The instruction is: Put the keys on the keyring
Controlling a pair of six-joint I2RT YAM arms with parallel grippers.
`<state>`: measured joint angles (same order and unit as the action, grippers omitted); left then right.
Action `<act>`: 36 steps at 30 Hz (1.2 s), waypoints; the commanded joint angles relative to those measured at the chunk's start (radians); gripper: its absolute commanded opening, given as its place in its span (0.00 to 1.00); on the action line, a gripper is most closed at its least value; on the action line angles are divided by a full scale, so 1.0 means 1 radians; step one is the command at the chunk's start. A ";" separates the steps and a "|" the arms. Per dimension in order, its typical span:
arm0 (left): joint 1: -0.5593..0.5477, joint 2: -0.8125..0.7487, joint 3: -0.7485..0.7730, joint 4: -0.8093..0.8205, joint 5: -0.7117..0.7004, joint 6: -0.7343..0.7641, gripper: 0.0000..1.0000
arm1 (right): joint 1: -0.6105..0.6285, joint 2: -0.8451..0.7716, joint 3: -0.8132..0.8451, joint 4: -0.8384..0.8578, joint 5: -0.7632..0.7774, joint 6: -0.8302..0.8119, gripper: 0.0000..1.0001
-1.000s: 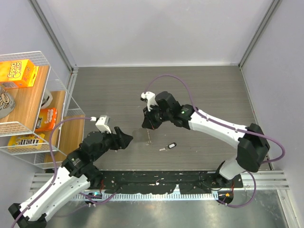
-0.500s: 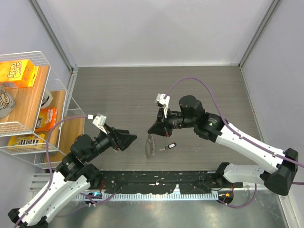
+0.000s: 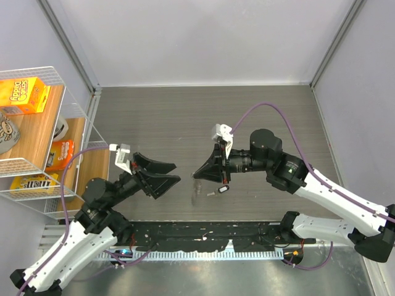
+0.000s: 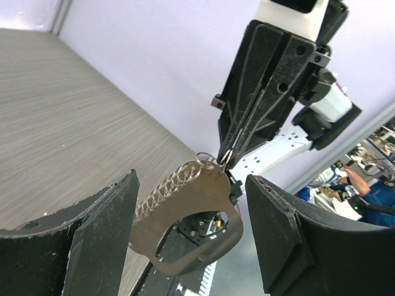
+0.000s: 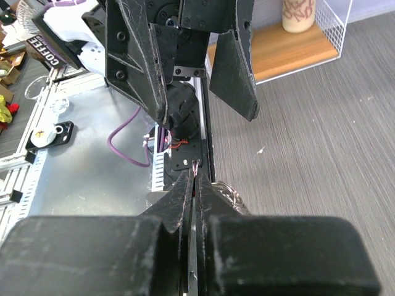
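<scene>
My right claw [image 3: 196,176] is clenched tight on the top of the keyring [image 4: 188,194], which hangs in the air. My left claw [image 3: 176,172] is spread wide, facing it, not touching. One black-headed key [image 3: 223,189] lies on the counter [image 3: 154,117] nearby.

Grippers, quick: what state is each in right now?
Left gripper: open, gripping nothing.
Right gripper: shut on the keyring, which hangs from its fingertips.

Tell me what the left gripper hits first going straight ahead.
Probably the glittery silver metal keyring hanging from the shut right gripper; it sits dead ahead of the open left gripper, though depth is unclear.
</scene>
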<state>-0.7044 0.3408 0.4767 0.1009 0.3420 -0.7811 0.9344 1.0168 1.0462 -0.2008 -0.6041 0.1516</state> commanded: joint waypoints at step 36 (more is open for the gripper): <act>0.006 0.162 0.019 0.465 0.133 -0.079 0.71 | 0.078 -0.080 0.028 0.248 0.198 0.157 0.05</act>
<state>-0.7044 0.4961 0.4767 0.4446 0.4465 -0.8619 1.0069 0.9371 1.0397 -0.0372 -0.3813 0.2779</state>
